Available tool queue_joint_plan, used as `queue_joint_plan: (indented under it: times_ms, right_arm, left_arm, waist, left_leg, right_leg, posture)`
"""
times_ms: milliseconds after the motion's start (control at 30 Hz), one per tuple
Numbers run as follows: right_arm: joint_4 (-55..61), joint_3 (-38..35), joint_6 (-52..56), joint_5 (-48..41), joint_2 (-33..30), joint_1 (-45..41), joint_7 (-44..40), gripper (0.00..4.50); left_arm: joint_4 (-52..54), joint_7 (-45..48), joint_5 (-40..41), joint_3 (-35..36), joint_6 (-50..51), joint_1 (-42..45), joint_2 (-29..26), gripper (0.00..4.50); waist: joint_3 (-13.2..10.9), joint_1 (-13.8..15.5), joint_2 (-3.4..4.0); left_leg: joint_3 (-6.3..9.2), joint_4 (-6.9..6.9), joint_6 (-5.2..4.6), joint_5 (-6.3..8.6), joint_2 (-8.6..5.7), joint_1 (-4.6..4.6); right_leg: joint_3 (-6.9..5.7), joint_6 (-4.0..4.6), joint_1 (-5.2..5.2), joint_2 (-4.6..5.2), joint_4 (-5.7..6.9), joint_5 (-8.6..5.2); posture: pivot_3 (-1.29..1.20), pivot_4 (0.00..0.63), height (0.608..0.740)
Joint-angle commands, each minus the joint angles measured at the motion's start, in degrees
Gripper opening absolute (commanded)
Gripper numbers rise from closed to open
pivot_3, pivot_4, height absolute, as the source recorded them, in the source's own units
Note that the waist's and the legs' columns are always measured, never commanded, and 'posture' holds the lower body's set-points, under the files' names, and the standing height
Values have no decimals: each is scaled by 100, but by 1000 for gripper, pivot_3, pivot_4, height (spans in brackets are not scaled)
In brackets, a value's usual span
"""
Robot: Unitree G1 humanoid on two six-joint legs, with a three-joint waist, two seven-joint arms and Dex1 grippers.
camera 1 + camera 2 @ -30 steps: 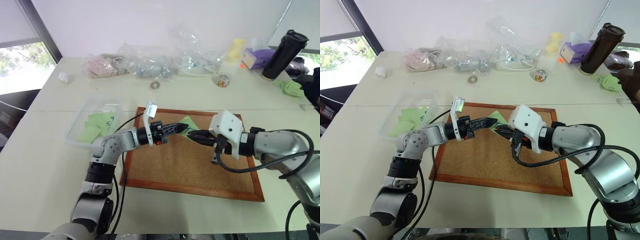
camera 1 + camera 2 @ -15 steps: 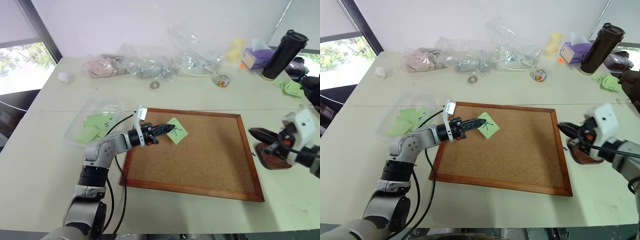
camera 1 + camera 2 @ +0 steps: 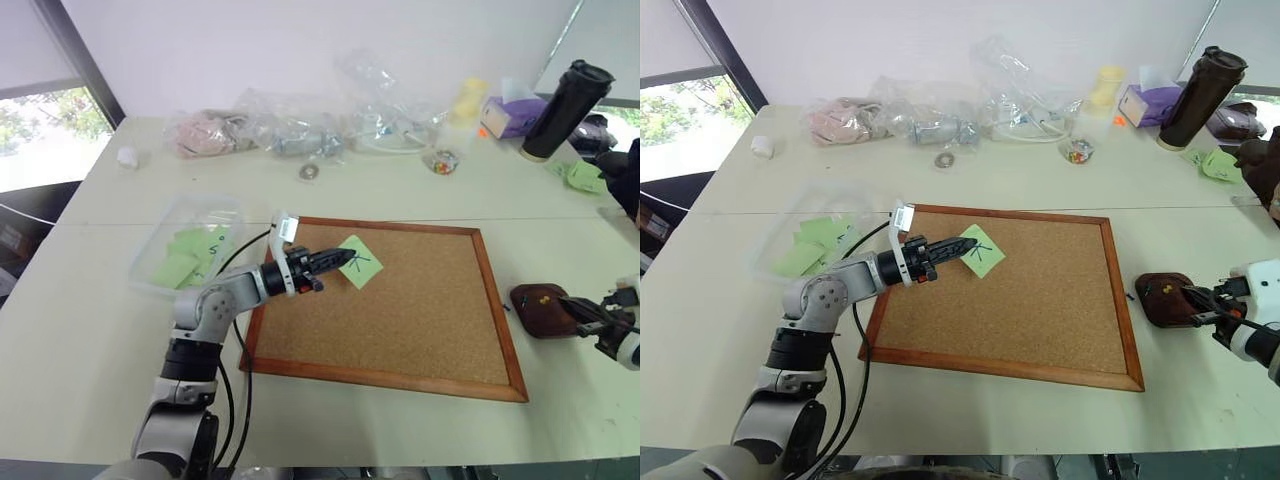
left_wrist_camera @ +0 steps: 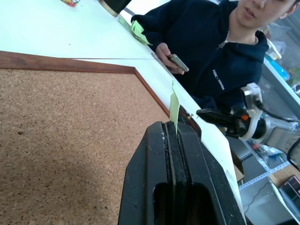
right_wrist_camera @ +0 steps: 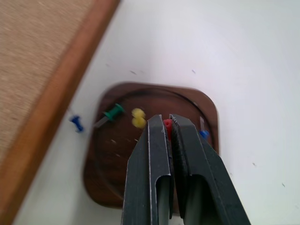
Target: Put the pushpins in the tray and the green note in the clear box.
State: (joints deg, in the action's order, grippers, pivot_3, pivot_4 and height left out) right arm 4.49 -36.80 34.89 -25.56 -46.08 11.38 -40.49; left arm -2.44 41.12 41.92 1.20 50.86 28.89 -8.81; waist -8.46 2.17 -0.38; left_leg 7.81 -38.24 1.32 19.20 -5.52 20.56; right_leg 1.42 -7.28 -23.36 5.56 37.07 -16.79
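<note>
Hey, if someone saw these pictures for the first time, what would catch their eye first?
Probably the green note pinched in the shut left gripper over the big cork board mid-table. Next, off the board's right edge, the right gripper is shut on a red pushpin above the tray, which holds green and yellow pins.

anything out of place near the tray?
Yes: one blue pushpin lies on the table between the tray and the cork board, outside the tray; a green and a yellow one sit inside it.
</note>
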Motion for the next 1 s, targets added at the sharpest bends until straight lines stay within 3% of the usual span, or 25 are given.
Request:
queue_joint_plan:
  times_ms: [33, 300, 1000]
  right_arm:
    - [-124, -21, -190, 59, 68, -129, 124, 0]
    - [-660, 694, -525, 427, 464, -67, 194, 0]
    - [187, 164, -76, -69, 407, 80, 187, 0]
  left_arm:
    - [244, 0, 104, 40, -51, -13, 23, 30]
    - [298, -73, 110, 72, -37, -30, 41, 30]
    - [289, -157, 114, 70, -84, -31, 113, 30]
  waist:
    - [0, -1, 0]
    - [10, -14, -19]
    - [23, 0, -38]
  left_leg:
    - [0, 0, 0, 0, 0, 0]
    - [0, 0, 0, 0, 1, -10]
    - [2, 0, 1, 0, 3, -16]
  right_leg:
    - [0, 0, 0, 0, 0, 0]
    - [0, 0, 10, -1, 0, 0]
    - [0, 0, 17, -2, -1, 0]
  posture:
    - [0, 150, 740]
    - [0, 150, 740]
    - [0, 150, 740]
